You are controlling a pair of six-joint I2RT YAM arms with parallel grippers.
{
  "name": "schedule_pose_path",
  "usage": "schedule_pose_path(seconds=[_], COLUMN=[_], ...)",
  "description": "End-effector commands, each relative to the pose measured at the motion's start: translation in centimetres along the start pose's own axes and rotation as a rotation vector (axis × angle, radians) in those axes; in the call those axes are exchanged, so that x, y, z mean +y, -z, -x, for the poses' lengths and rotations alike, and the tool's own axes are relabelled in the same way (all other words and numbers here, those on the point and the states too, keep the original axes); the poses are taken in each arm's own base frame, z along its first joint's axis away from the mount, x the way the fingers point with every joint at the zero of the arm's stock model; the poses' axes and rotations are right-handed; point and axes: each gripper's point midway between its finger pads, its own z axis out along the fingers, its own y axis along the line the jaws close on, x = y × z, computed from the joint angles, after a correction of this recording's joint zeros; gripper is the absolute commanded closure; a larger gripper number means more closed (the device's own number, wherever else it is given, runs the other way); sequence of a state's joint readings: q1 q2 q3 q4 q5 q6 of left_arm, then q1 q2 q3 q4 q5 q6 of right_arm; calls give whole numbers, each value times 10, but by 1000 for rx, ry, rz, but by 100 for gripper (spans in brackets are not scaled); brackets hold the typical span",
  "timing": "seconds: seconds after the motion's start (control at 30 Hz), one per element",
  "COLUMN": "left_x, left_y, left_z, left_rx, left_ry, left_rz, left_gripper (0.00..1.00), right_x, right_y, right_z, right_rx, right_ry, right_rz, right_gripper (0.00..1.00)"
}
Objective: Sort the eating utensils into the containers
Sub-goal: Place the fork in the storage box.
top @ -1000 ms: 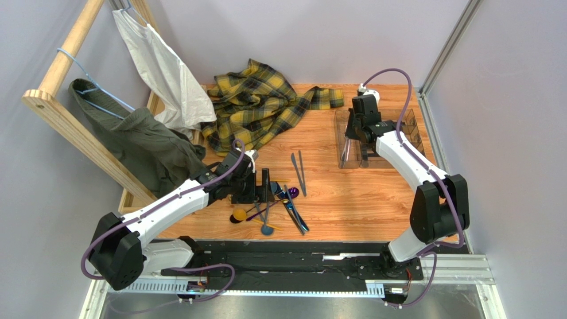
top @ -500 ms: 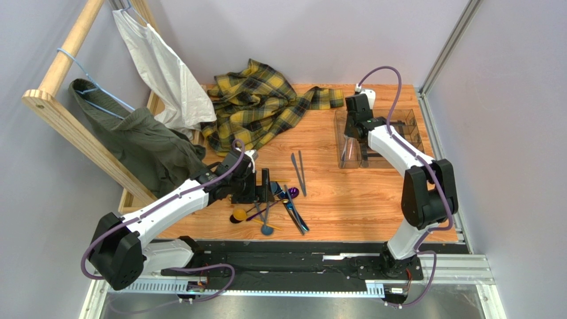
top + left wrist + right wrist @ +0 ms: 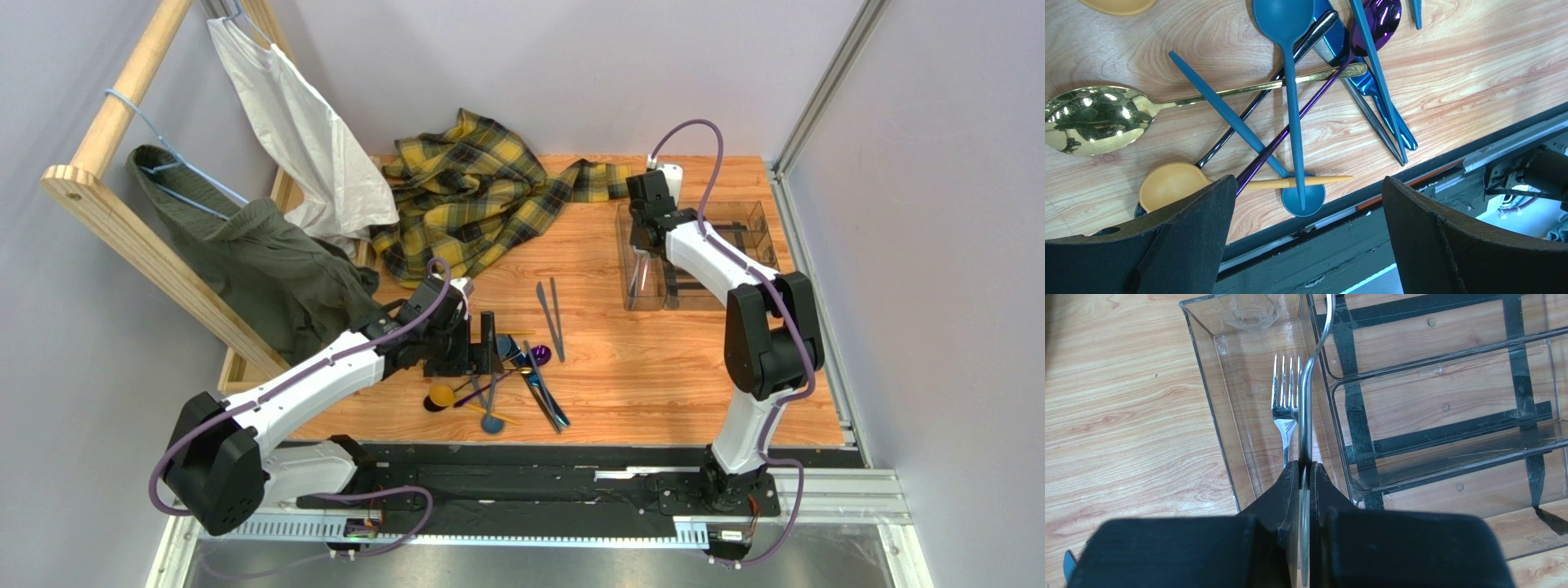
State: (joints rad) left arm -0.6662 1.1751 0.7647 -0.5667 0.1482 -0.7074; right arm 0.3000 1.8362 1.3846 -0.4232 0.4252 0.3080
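Observation:
A loose pile of eating utensils [image 3: 497, 377] lies near the table's front edge. In the left wrist view it shows crossed teal spoons [image 3: 1290, 92], a shiny gold spoon [image 3: 1094, 119], a matte yellow spoon [image 3: 1171, 187], a purple spoon [image 3: 1379, 15] and a blue knife [image 3: 1376, 98]. My left gripper [image 3: 1308, 184] hangs open just above them, at the pile's left end [image 3: 485, 343]. Two dark grey sticks [image 3: 550, 316] lie apart. My right gripper [image 3: 1301, 468] is shut on a silver utensil [image 3: 1310, 373] seen edge-on, over the clear containers [image 3: 1198, 361]. A silver fork [image 3: 1285, 410] lies in the left compartment.
A yellow plaid cloth [image 3: 478, 196] is heaped at the back middle. A wooden rack [image 3: 123, 104] with a green garment [image 3: 258, 263] and a white one [image 3: 294, 123] stands along the left. The black front rail [image 3: 1413, 177] runs just past the pile. The tray [image 3: 761, 221] sits at the back right.
The right arm has swung left and farther back over the tray's left end, still gripping the silver utensil. The left arm and the pile have not moved.

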Motion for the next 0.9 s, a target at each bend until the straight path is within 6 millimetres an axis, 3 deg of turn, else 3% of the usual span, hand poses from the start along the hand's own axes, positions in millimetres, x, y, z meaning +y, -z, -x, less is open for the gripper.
schedule_pose_path(seconds=[0.0,0.33,0.6,0.87], left_x=[1,-2,1,2], left_y=[5,2,3,3], left_z=[2,5,8,8], left_rx=[-20,-17,-18,-16], left_ry=[-18,-18,-35,-33], left_rz=[1,-9,17,21], left_gripper=[4,4,4,4], right_x=[5,16,12,10], right_y=[1,5,5,8], right_z=[25,19,11,9], right_rx=[-77,-64,-27,-21], right_ry=[-6,93,104,96], right_rz=[-4,-32,-55,-59], right_gripper=[100,100,93,76])
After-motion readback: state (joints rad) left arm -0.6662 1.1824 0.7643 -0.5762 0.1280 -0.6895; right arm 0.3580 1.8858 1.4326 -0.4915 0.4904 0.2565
